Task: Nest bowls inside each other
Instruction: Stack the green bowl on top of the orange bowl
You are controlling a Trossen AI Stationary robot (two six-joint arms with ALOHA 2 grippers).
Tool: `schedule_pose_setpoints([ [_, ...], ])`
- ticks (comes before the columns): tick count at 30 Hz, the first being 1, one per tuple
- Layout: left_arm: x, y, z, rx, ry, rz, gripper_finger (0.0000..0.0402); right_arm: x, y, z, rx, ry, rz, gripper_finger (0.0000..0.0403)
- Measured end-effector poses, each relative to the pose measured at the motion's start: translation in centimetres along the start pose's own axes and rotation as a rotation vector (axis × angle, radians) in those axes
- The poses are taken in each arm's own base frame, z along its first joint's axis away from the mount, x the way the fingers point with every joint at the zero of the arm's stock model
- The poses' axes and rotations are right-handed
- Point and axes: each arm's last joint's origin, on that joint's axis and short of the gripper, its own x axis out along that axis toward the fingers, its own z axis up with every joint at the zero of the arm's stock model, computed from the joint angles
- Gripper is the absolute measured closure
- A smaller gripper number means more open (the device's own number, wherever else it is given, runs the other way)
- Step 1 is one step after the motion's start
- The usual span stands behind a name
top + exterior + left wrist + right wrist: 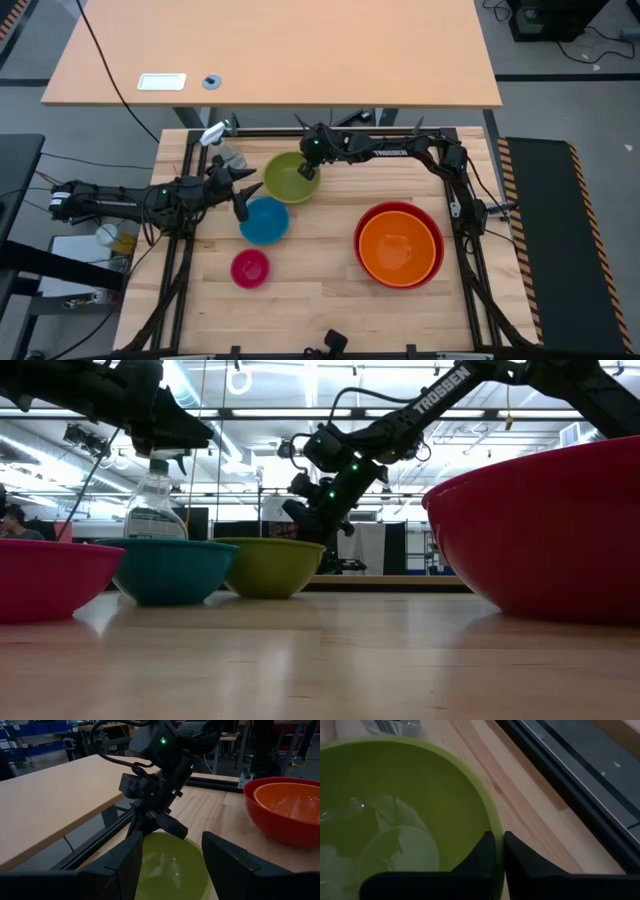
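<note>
The olive green bowl (290,180) stands on its base at the table's far middle. My right gripper (499,845) is shut on its rim. The blue bowl (264,221) sits just near-left of it, and the pink bowl (250,268) sits nearer still. The orange bowl (398,248) lies nested in the red bowl (400,209) at the right. My left gripper (246,190) hangs open above the table to the left of the green bowl, with nothing between its fingers. My right gripper pinches the green bowl's rim (495,827) on the bowl's far-right side. One finger (485,851) is inside the bowl and the other finger (516,852) is outside it. The fingers slant down from the table's far right. The bowl stands upright with its base on the table (268,592).
A clear spray bottle (216,134) stands at the far left corner, behind the left arm. A black frame rail (330,131) runs along the table's far edge. Bare wood (320,300) lies along the near side between the pink and red bowls.
</note>
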Motion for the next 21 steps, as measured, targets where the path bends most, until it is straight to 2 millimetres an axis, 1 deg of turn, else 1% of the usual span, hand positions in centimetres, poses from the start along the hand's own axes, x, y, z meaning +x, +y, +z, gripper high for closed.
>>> schedule_pose_setpoints([
  [2,0.0,0.0,0.0,0.0,0.0,0.0,0.0193,0.0,-0.1,-0.1,0.001,0.006,-0.002,0.0367],
  [5,0.0,0.0,0.0,-0.001,0.0,0.0,0.0193,-0.4,-0.1,0.1,0.0,0.012,0.013,0.037],
  [8,0.0,0.0,0.0,-0.001,0.0,0.0,0.0193,-1.6,0.2,0.6,-0.025,0.014,0.036,0.038],
  [10,0.0,0.0,0.0,0.0,0.0,0.0,0.0193,-3.2,0.3,1.3,-0.046,0.006,0.042,0.0382],
  [14,0.0,0.0,0.0,0.004,0.001,0.001,0.0193,-7.2,0.1,2.9,-0.061,-0.026,0.064,0.0379],
  [18,0.0,0.0,0.0,0.005,0.001,0.001,0.0193,-11.1,-0.1,3.9,-0.076,-0.03,0.117,0.0382],
  [21,0.0,0.0,0.0,0.005,0.0,0.001,0.0193,-13.9,-0.3,4.2,-0.094,-0.029,0.12,0.0388],
])
